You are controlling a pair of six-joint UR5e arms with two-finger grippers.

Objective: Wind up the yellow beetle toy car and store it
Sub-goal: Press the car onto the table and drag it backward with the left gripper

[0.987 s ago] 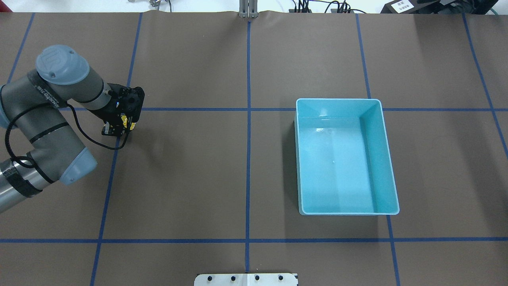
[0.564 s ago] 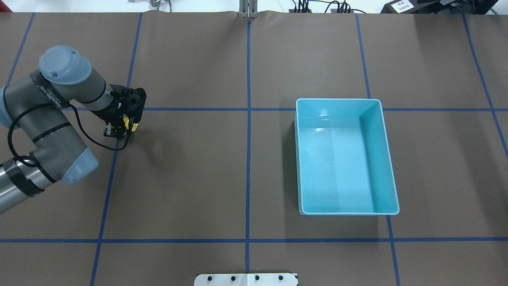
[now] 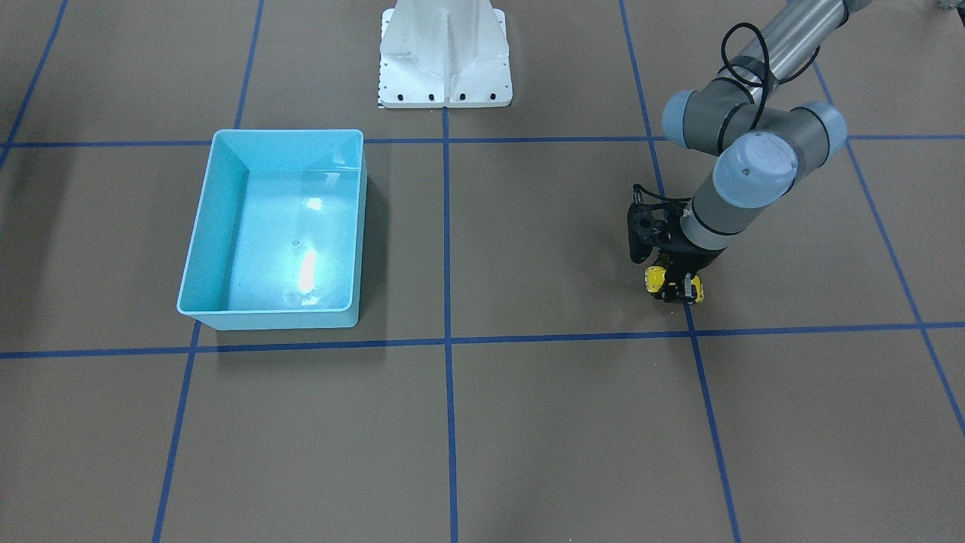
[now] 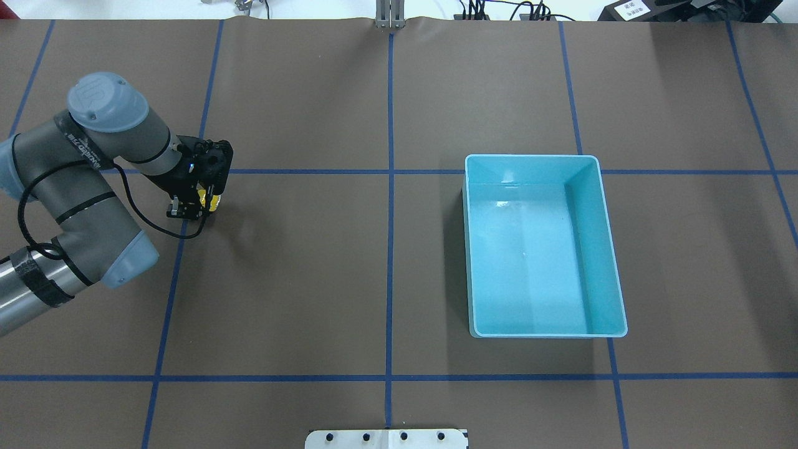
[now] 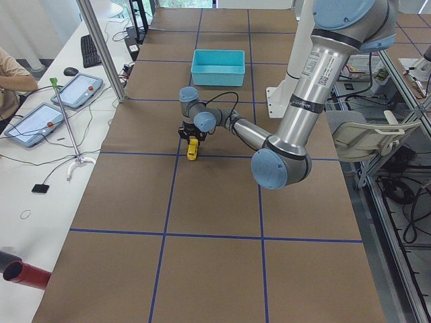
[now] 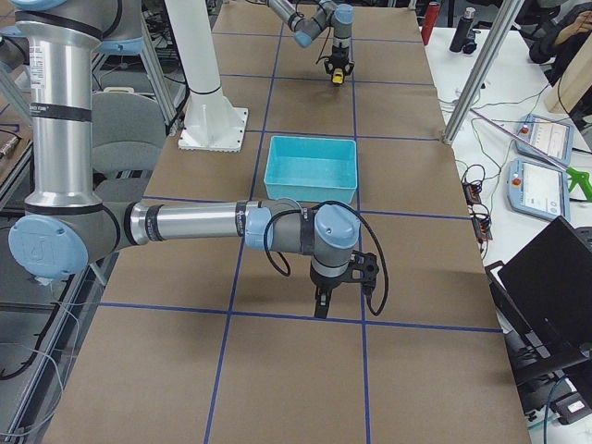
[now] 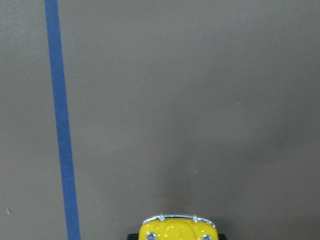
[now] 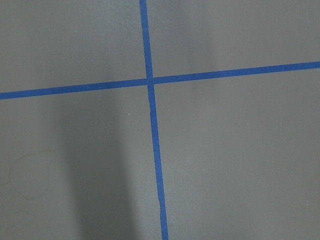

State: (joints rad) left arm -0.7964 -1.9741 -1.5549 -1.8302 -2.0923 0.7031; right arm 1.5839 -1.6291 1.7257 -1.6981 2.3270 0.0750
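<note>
The yellow beetle toy car (image 4: 212, 201) is tiny and glossy and sits between the fingers of my left gripper (image 4: 198, 207) at the table's left side, low over the brown mat. It also shows in the front view (image 3: 655, 279), held by the left gripper (image 3: 673, 289), and in the left wrist view (image 7: 177, 230) at the bottom edge. The gripper is shut on it. I cannot tell whether its wheels touch the mat. The light-blue bin (image 4: 530, 158) stands empty right of centre. My right gripper (image 6: 320, 305) shows only in the right side view, pointing down; I cannot tell its state.
Blue tape lines cross the brown mat (image 4: 312, 280). The robot's white base (image 3: 445, 53) stands at the near middle edge. An upright metal post (image 5: 101, 47) and operators' tablets (image 5: 77, 91) stand beyond the far table edge.
My left gripper has moved a little to the right and slightly toward the robot, with the yellow car between its fingers. The bin has not moved.
</note>
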